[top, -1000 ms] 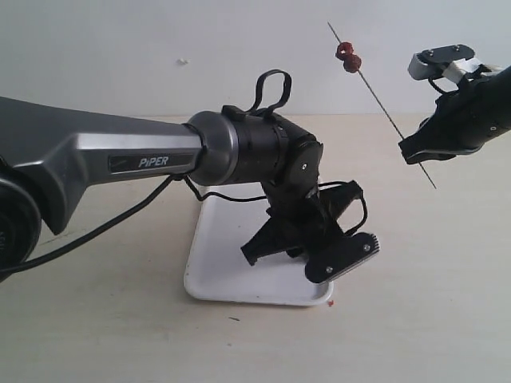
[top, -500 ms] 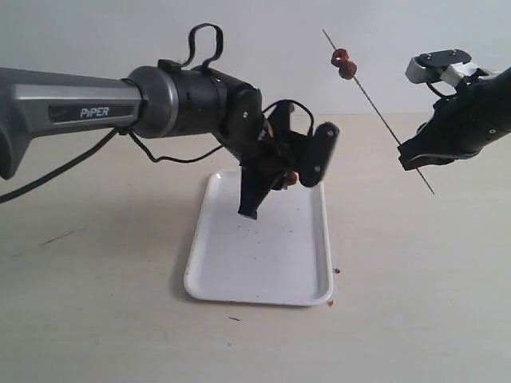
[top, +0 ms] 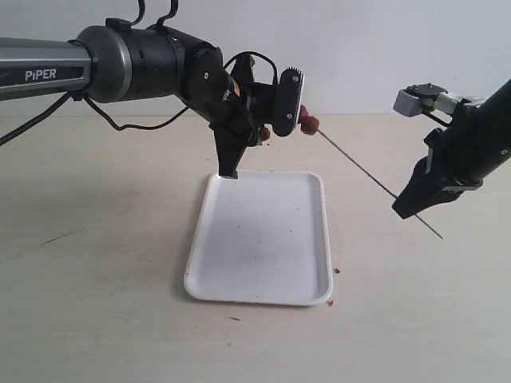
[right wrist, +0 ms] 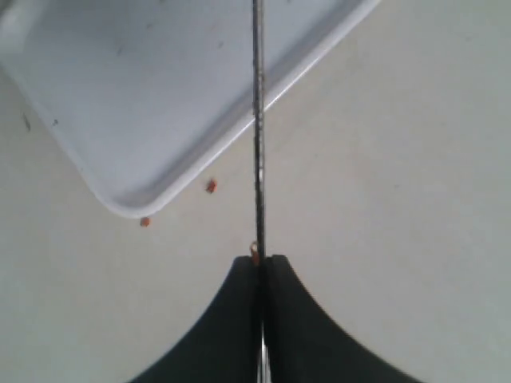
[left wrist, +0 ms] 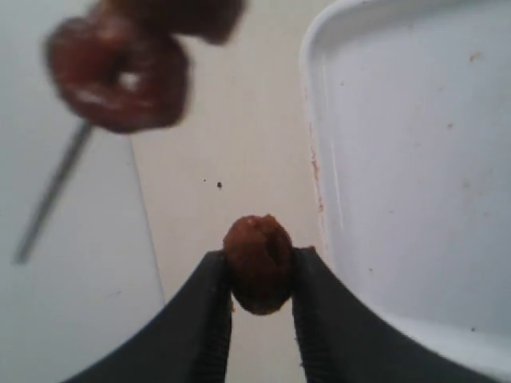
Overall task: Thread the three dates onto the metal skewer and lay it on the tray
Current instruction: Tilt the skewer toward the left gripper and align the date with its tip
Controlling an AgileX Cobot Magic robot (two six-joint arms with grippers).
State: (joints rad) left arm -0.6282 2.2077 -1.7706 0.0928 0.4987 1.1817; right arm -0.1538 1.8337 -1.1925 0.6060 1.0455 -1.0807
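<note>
Because the last fruit has yet to be pushed on, the left gripper is pinching the third date between its fingers, raised above the far edge of the tray. Opposite, the right gripper is pressed together on the lower end of the skewer, slanting it upward so the free end points toward that date. Two dates already sit near that end, just beside the left gripper. Blur hides the tip itself, so the line-up probably needs a small correction.
</note>
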